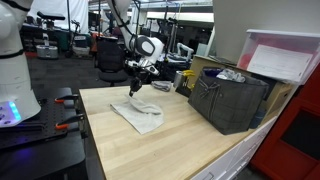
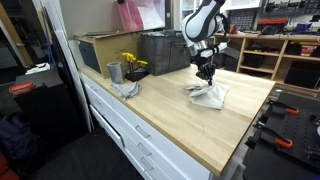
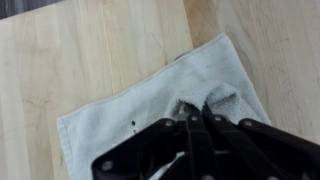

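As you looked down through the wrist view, the towel (image 3: 120, 115) lay on the wooden table (image 3: 60, 50). Its long axis ran from about 8 o'clock at the left of the picture to about 2 o'clock at the right.

Reading from left to right:
- **Left:** the bulk of the towel spread away toward 9 o'clock of the claw (image 3: 195, 118).
- **Middle:** your claw stood with its jaws drawn fully together, pinching a raised fold of cloth near the towel's right-hand end.
- **Right:** toward 2 o'clock, only a short stretch of towel and its edge showed.

The cloth therefore sat directly beneath the fingertips and mostly to their left.

In an exterior view, the claw (image 1: 133, 90) hung over one end of the towel (image 1: 140, 115), with a dark crate (image 1: 230, 100) well apart at 3 o'clock. In an exterior view, the towel (image 2: 208, 95) lay just beneath the claw (image 2: 207, 78). A metal cup (image 2: 114, 72) and yellow flowers (image 2: 131, 63) stood well apart toward 9 o'clock.
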Available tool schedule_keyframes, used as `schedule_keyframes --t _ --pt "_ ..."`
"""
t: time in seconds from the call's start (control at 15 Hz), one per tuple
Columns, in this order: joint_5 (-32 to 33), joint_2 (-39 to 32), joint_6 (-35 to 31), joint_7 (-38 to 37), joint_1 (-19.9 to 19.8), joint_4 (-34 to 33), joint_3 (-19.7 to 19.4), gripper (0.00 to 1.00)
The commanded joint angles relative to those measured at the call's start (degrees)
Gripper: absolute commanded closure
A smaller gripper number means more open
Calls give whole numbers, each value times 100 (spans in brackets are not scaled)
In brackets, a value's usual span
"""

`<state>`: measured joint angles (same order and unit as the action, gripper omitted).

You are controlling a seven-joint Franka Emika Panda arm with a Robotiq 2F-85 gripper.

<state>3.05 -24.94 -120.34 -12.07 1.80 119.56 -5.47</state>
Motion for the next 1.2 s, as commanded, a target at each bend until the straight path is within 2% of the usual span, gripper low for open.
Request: schedule_keyframes --t 0.0,0.33,0.4,0.53,0.8,1.07,1.13 --pt "-173 690 -53 -356 77 856 168 99" --pt "-496 705 -11 -598 222 1166 496 99" --pt "-523 694 5 -623 251 1189 525 73" --pt "-435 708 84 -685 319 1138 537 65" --pt "-133 592 227 -587 439 703 543 34" --pt "343 101 168 12 448 -302 586 4" --pt "403 -96 185 225 402 -597 584 1"
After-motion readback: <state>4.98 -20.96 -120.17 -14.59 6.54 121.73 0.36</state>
